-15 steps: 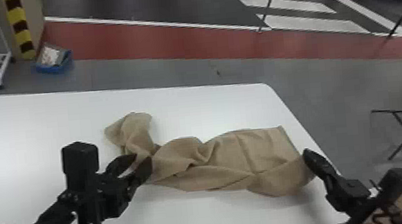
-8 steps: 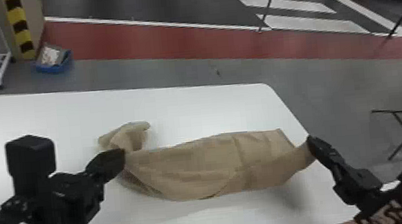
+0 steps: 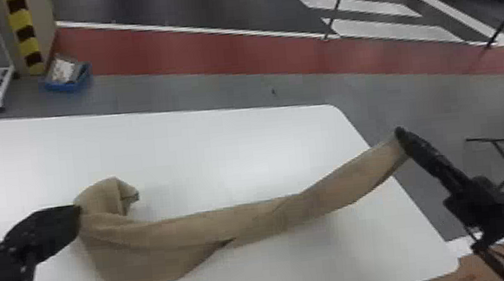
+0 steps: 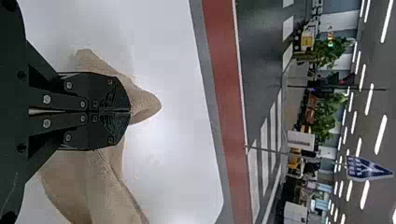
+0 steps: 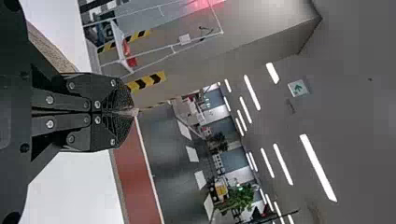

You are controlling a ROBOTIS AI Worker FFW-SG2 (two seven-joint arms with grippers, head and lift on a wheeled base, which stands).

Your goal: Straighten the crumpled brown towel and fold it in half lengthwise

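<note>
Towel (image 3: 262, 217), brown and partly twisted, runs across above the bench (image 3: 264, 141) from your left gripper (image 3: 76, 212) to your right gripper (image 3: 399, 133). In the left wrist view you see the left gripper (image 4: 129, 111) with its two fingers pressed together, pinching the towel near its left end. Past that pinch, a loose flap curls toward the far side, while a broad part sags toward you, on the near side. Whether this sagging part touches the bench, you cannot tell. Your right gripper (image 5: 134, 112) is closed too, pinching the towel's right end at its tips, raised beyond the bench's right edge. From there the cloth slopes down leftward as a narrow band, with a crossing fold near the middle. On the floor, far left, you have a blue bin (image 3: 68, 85) near a white cart (image 3: 8, 78).
</note>
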